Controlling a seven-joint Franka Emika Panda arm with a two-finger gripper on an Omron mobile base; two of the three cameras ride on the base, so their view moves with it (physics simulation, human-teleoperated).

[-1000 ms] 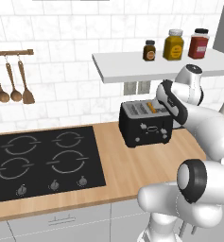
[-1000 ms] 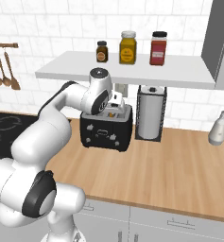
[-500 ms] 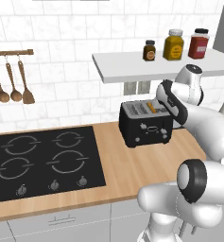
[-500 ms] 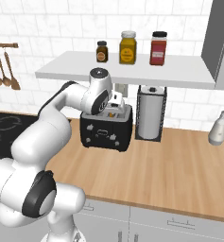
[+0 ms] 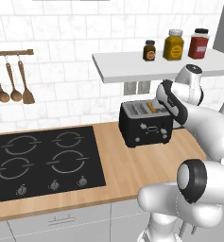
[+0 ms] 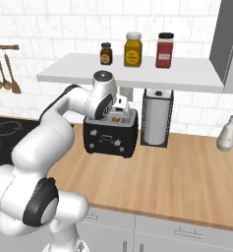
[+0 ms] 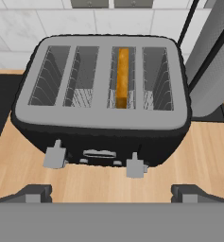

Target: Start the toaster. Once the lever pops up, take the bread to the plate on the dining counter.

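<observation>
Toaster (image 7: 101, 101) stands on the wood counter (image 5: 127, 165), right of the black stovetop (image 5: 42, 160) and just beside a paper towel holder (image 6: 157, 117), under a white shelf (image 6: 137, 74) carrying 3 jars. It is a black box with a grey top plate and 4 wire-lined slots. Its front carries 2 grey levers; the right lever (image 7: 135, 167) sits lower than the left (image 7: 54, 156). Small knobs show on the front in the base views.

Bread (image 7: 122, 76) sits on edge in the 3rd slot from the left, with its orange-brown crust uppermost and about level with the top plate.

Gripper (image 7: 111, 193) hangs above and in front of the toaster, its jaws spread wide and empty, touching nothing.

Handling judgement: the slice should be light, soft and easily crushed or torn, and the crust is the firmest part. Take it by the top edge, 1 finger on each flat face, with modest squeeze. Little crust stands proud at present, so a grip now looks poor. The lever looks small and rigid, and a downward push with 1 fingertip should serve.
</observation>
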